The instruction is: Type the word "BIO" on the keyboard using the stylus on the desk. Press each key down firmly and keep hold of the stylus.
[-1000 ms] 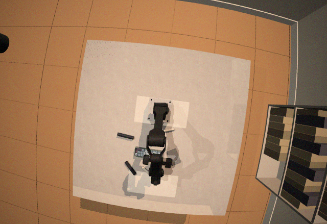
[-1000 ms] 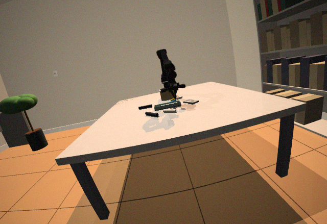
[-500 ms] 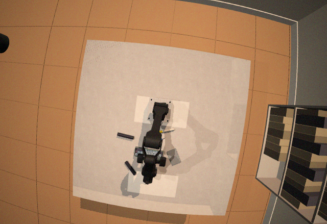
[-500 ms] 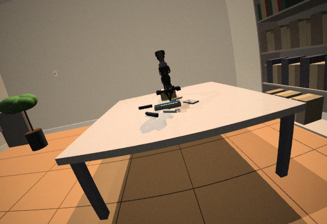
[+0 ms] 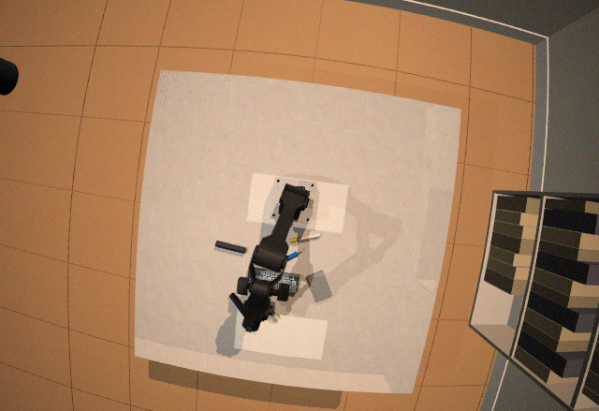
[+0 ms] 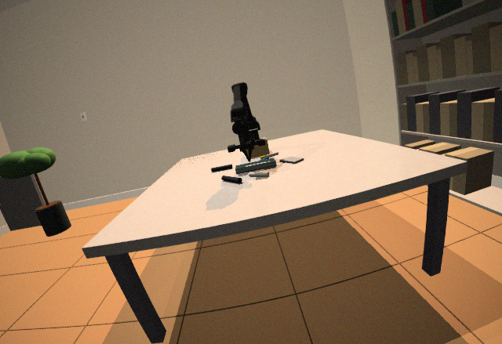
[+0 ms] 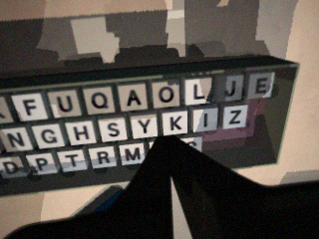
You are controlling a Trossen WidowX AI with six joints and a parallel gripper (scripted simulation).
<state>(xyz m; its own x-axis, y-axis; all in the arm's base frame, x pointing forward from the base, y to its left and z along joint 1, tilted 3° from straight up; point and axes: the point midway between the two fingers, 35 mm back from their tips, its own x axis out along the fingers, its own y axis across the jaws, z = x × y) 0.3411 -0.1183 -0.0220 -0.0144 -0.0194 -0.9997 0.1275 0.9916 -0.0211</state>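
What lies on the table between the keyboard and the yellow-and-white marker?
A blue pen lies between the keyboard and the yellow-and-white marker. The top view shows this most clearly.

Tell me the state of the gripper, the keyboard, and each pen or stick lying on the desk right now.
Gripper: shut, holding nothing, tips low over the keyboard.
Keyboard: flat on the desk, no key visibly pressed.
Dark stick: lying loose, left of the arm.
Yellow pen: lying loose, untouched.
Blue pen: lying loose by the keyboard.
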